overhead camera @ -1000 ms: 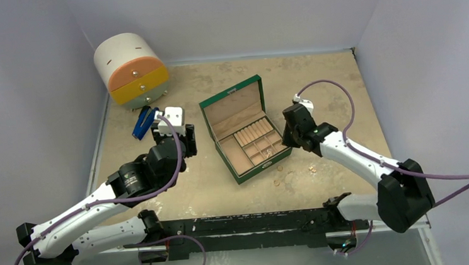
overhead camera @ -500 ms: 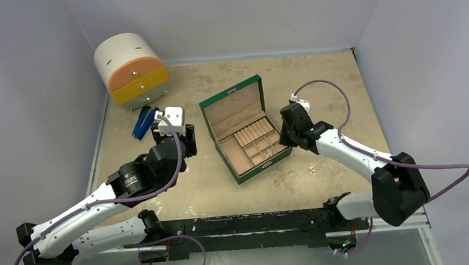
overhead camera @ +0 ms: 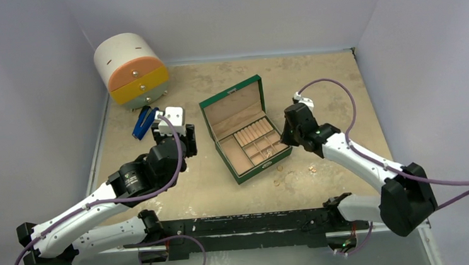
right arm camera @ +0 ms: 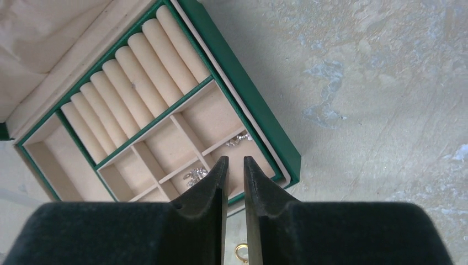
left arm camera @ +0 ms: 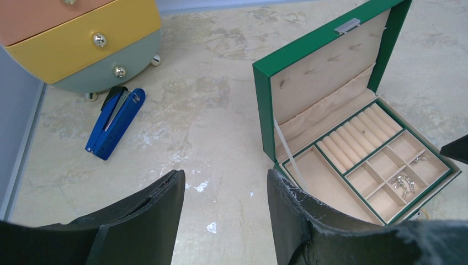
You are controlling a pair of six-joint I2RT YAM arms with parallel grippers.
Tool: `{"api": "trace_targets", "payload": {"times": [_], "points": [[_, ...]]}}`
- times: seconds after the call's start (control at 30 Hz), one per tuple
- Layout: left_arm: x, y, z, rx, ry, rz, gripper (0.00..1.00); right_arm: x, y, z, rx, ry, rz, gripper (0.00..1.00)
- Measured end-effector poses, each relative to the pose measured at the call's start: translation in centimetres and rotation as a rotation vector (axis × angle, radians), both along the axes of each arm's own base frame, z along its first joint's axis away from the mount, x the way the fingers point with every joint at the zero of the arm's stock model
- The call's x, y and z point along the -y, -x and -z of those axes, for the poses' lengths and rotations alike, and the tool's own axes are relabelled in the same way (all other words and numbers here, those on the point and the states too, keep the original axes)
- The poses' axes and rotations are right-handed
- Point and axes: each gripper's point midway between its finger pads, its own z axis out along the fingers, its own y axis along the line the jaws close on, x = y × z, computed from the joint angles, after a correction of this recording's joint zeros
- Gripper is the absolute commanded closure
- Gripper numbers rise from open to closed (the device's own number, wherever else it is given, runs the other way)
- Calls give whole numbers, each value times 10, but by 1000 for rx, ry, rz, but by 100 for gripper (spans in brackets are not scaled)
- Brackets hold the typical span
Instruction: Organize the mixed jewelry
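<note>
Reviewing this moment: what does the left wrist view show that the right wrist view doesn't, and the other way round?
Only the left wrist view: the drawer chest, the blue stapler beside it, the silver clasp on the lid, and the left gripper, open and empty.
Only the right wrist view: the right gripper, slightly parted with nothing between.
Both: the open green jewelry box, its ring rolls, silver pieces in two small compartments, and a gold ring on the table.

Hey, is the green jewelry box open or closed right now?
Open: the green jewelry box has its lid raised upright, exposing the beige ring rolls inside.
</note>
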Motion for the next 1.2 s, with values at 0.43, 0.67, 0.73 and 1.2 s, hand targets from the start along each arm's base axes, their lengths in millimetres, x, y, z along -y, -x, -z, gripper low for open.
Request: {"api": "trace_targets", "payload": {"times": [0.43, 0.67, 0.73, 1.2], "points": [[0, -1, 1, -3, -6, -4, 44, 21, 34, -21, 52, -35, 24, 80], [0, -1, 1, -3, -6, -4, 44, 30, 55, 0, -8, -39, 57, 79], [0, -1, 1, -3, -6, -4, 44, 32, 63, 12, -44, -35, 66, 79], [0, -1, 1, -3, -6, -4, 44, 38, 82, 63, -201, 7, 111, 78]]}}
